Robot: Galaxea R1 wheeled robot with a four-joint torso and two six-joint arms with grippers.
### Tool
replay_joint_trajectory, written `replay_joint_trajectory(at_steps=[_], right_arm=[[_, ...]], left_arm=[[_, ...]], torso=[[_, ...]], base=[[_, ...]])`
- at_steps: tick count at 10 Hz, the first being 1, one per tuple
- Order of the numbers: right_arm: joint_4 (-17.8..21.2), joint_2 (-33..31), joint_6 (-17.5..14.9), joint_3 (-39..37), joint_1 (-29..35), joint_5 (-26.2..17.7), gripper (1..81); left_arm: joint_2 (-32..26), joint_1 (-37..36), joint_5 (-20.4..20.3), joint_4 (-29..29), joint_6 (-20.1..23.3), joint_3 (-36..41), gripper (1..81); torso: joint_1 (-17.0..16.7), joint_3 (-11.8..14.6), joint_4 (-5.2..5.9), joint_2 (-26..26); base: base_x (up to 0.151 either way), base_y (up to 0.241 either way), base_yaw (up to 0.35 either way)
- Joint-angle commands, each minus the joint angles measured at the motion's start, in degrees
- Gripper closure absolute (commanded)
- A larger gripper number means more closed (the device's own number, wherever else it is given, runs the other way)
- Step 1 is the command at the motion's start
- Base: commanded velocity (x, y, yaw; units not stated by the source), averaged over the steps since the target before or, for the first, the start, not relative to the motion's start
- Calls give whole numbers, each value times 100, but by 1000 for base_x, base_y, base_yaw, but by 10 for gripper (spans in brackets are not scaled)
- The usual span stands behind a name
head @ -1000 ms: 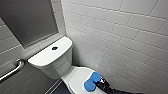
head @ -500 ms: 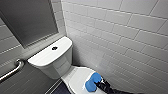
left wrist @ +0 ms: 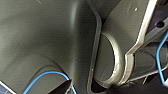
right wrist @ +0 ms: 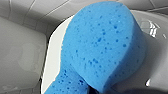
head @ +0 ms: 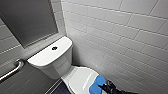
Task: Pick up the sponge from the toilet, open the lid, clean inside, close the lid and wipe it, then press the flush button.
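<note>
The bright blue, rounded soft sponge (head: 96, 83) is grasped by the fingers of the black right gripper (head: 102, 86). It is laid against the closed white oval plastic lid (head: 78, 80), at its front edge beside the tiled wall. The small dark round flush button (head: 54, 48) is seen mid-tank on the white glossy ceramic toilet (head: 59, 66).

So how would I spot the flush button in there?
Find the white toilet against the tiled wall. The flush button sits in the middle of its flat tank top. It is the one small dark round spot on all that white.
</note>
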Motion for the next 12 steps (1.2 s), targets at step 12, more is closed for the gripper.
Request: replay_joint_trajectory(at_steps=[12], right_arm=[[-807,-3146,-14,2610,-2976,264,811]], left_arm=[[-2597,-1266,671,18,67,3577,10]], torso=[[0,0,0,0]], base=[[0,0,0]])
